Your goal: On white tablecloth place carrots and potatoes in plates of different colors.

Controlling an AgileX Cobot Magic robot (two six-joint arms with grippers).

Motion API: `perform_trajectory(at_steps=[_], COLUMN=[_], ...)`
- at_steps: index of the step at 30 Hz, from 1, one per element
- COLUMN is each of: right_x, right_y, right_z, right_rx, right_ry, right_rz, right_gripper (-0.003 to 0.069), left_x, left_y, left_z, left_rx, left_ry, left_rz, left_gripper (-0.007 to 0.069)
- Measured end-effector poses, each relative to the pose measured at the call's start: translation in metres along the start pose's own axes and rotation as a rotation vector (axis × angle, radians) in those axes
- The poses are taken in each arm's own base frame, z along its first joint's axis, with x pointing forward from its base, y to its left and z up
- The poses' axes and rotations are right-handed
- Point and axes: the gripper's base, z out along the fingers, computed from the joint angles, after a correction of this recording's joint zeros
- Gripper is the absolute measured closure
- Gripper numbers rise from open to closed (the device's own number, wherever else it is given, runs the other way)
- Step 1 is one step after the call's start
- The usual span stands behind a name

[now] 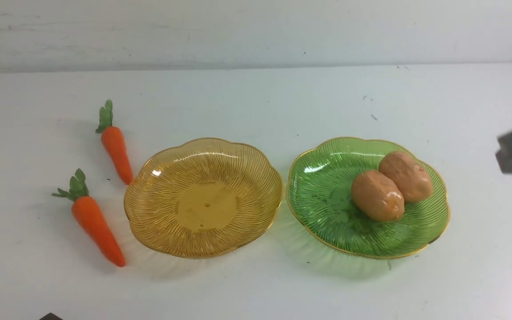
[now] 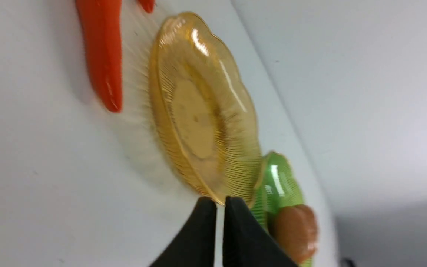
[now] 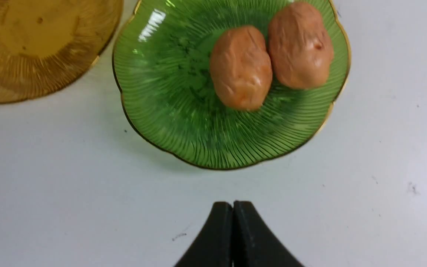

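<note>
**Ana:** Carrots first. Where do they lie?

**Ben:** Both are on the tablecloth (image 1: pixel 256 102), outside the plates, at 9 o'clock of the yellow plate (image 1: pixel 158 213). The near carrot (image 1: pixel 96 226) runs leaves at 11 o'clock, tip at 5. The far carrot (image 1: pixel 117 153) is steeper, nearly 12 to 6, with its tip just beside the rim.

**Ana:** Which arm, then?

**Ben:** The left, I'd judge, since they lie on its side. The left gripper (image 2: pixel 220 207) has its jaws almost together with nothing between them. It would have to spread them and close across a carrot's body, not along it.

**Ana:** And further right?

**Ben:** Both potatoes (image 1: pixel 377 195) lie touching in the green plate (image 1: pixel 322 195), so that half looks done. The right gripper (image 3: pixel 232 205) is closed and empty, a blur at 3 o'clock of that plate, well apart.

**Ana:** Do the views differ?

**Ben:** The front view shows both carrots whole but no left jaws. The left wrist view shows the jaws, one carrot's body and only the other's tip, with no leaves.
</note>
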Motion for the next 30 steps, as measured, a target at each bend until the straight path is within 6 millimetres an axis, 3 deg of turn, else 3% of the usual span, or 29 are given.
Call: perform_trajectory(at_steps=[3, 8, 12, 15, 19, 22, 24, 26, 30], right_x=[0.019, 0.040, 0.046, 0.045, 0.046, 0.046, 0.046, 0.046, 0.046], right_y=[-0.003, -0.008, -0.010, -0.010, -0.010, -0.010, -0.010, -0.010, -0.010], right_z=[0.000, 0.011, 0.022, 0.026, 0.026, 0.026, 0.026, 0.026, 0.026], right_rx=[0.019, 0.059, 0.067, 0.070, 0.071, 0.071, 0.071, 0.071, 0.071], right_ry=[-0.083, -0.258, -0.274, -0.267, -0.263, -0.261, -0.261, -0.261, -0.261], right_rz=[-0.012, -0.041, -0.048, -0.051, -0.051, -0.051, -0.051, -0.051, -0.051], right_gripper=[0.0674, 0.0674, 0.0674, 0.0674, 0.0674, 0.0674, 0.0674, 0.0674, 0.0674], left_x=[-0.001, 0.002, -0.006, -0.024, -0.056, -0.088, -0.095, -0.102, -0.109], left_y=[-0.002, -0.007, -0.039, -0.064, -0.081, -0.082, -0.078, -0.073, -0.068], left_z=[0.000, -0.001, 0.000, 0.012, 0.043, 0.088, 0.110, 0.139, 0.169], left_rx=[0.025, 0.010, -0.112, -0.361, -0.717, -0.953, -1.003, -1.021, -1.004], left_ry=[-0.006, 0.043, 0.144, 0.283, 0.413, 0.396, 0.406, 0.420, 0.413], left_rz=[-0.033, 0.104, 0.287, 0.485, 0.600, 0.627, 0.613, 0.595, 0.600], left_gripper=[0.0607, 0.0607, 0.0607, 0.0607, 0.0606, 0.0545, 0.0473, 0.0349, 0.0218])
